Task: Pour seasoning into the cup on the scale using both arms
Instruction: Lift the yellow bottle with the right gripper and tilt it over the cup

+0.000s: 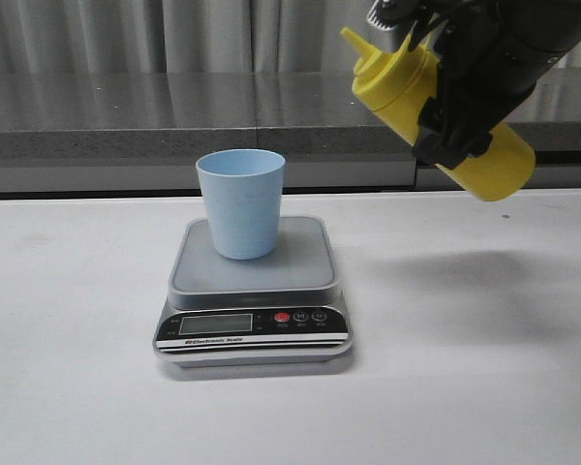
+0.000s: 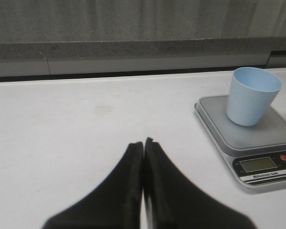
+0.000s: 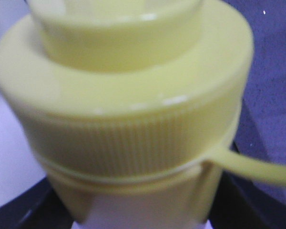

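The pale blue cup (image 1: pixel 240 203) stands upright on the silver-grey scale (image 1: pixel 254 291) at the table's middle. My right gripper (image 1: pixel 455 107) is shut on the yellow seasoning bottle (image 1: pixel 436 107) and holds it tilted in the air, up and to the right of the cup, nozzle pointing up-left. The bottle's ribbed cap (image 3: pixel 128 124) fills the right wrist view. My left gripper (image 2: pixel 144 143) is shut and empty, high over the white table to the left of the scale (image 2: pixel 250 138) and cup (image 2: pixel 251 95). The left arm is out of the front view.
A grey stone ledge (image 1: pixel 126 116) with curtains behind it runs along the table's far edge. White tabletop (image 1: pixel 77 339) lies to the left and right of the scale. The scale's display (image 1: pixel 215 325) and red button (image 1: pixel 282 317) face the front.
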